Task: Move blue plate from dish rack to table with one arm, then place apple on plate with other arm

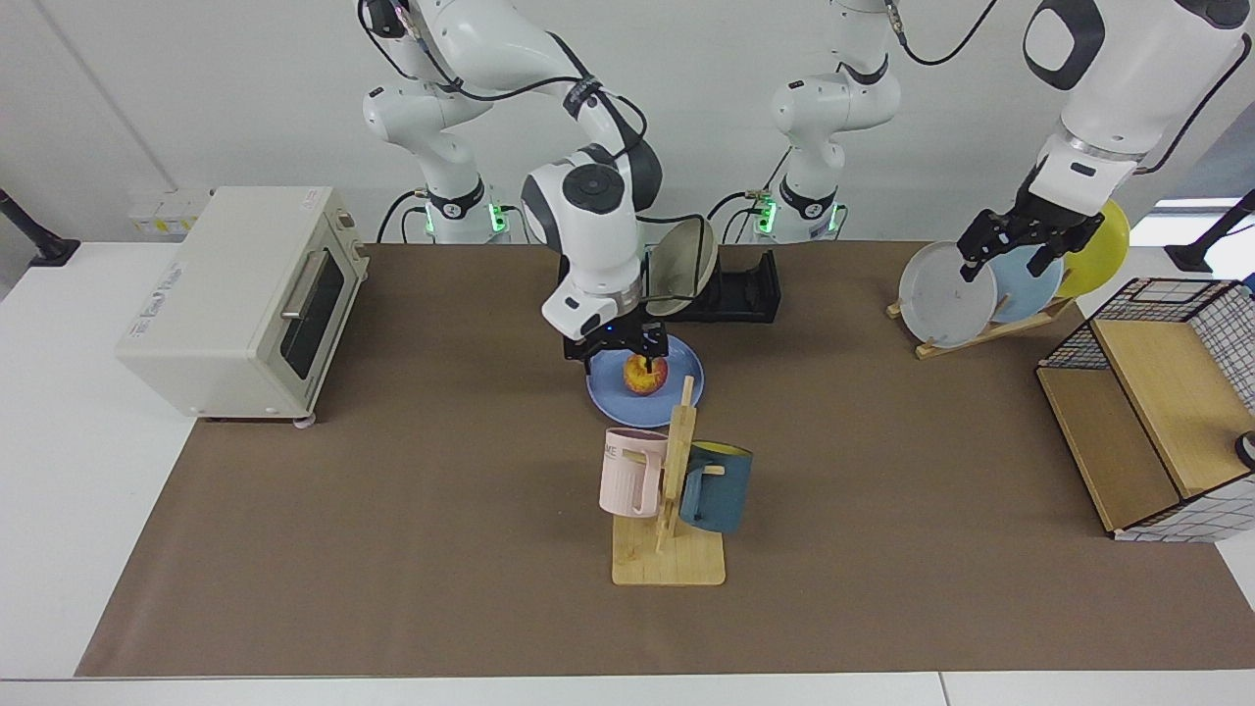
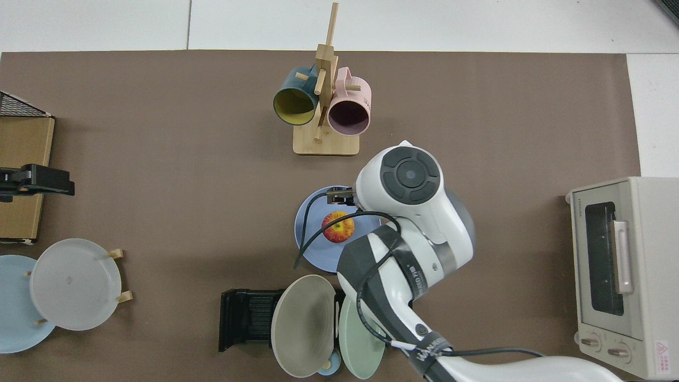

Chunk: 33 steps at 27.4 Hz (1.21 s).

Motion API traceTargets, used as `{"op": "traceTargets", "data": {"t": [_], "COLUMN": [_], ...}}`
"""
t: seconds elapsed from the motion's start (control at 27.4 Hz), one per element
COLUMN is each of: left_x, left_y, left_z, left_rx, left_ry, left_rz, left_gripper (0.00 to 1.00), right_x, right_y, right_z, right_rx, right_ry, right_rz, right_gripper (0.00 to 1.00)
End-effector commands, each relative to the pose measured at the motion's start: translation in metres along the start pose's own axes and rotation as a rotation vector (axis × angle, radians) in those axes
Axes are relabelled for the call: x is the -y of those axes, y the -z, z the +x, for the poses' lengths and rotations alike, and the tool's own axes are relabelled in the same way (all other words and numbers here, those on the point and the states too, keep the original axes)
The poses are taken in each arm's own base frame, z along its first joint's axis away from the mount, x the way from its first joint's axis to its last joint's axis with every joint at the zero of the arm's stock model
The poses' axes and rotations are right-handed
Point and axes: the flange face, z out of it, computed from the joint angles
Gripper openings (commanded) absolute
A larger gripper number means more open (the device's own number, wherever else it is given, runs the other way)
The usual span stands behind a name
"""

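Note:
The apple [image 1: 644,374], red with yellow patches, rests on the blue plate [image 1: 677,390], which lies flat on the brown mat of the table [image 1: 392,490] just in front of the black dish rack [image 1: 747,290]. My right gripper [image 1: 620,351] hangs open just above the apple and a little toward the toaster side, holding nothing. From above, the apple [image 2: 338,226] shows free on the plate [image 2: 313,241] beside the right wrist. My left gripper [image 1: 1015,257] waits open and empty near the wooden plate stand.
The dish rack [image 2: 246,318] holds a beige plate [image 1: 683,273] and a green plate [image 2: 360,339]. A mug tree [image 1: 672,490] stands close in front of the blue plate. Also here are a toaster oven [image 1: 245,299], a wooden plate stand [image 1: 980,333] and a wire basket [image 1: 1157,412].

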Motion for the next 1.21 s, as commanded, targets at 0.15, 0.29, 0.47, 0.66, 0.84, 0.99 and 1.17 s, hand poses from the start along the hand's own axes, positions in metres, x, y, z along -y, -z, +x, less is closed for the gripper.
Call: {"op": "traceTargets", "data": {"t": [0.15,0.29,0.47,0.66,0.84,0.99,1.17], "left_x": [0.001,0.001,0.001,0.001,0.001,0.000,0.000], "left_y": [0.000,0.000,0.000,0.000,0.000,0.000,0.000], "left_z": [-0.008,-0.007,-0.007,-0.007,-0.007,-0.007,-0.007], "left_rx": [-0.002,-0.003,-0.005,-0.003,-0.003,-0.005,-0.003], "left_ry": [-0.003,-0.003,-0.001,-0.003,-0.001,-0.001,-0.001], "left_rz": [-0.013,-0.013,-0.012,-0.013,-0.013,-0.013,-0.013], "left_gripper": [1.00,1.00,1.00,1.00,1.00,1.00,1.00], "right_x": [-0.082,-0.126,-0.188,-0.247,-0.279,-0.282,-0.297], "right_y": [0.077,0.089,0.105,0.110,0.121,0.136,0.163], "right_z": [0.014,0.026,0.041,0.052,0.054,0.048,0.039], "right_rx": [-0.005,-0.005,-0.024,-0.030,-0.047,-0.058,-0.055], "right_ry": [0.049,0.063,0.134,0.217,0.189,0.168,0.144], "right_rz": [-0.005,-0.013,-0.019,-0.028,-0.033,-0.023,-0.024], "right_gripper": [1.00,1.00,1.00,1.00,1.00,1.00,1.00]}}
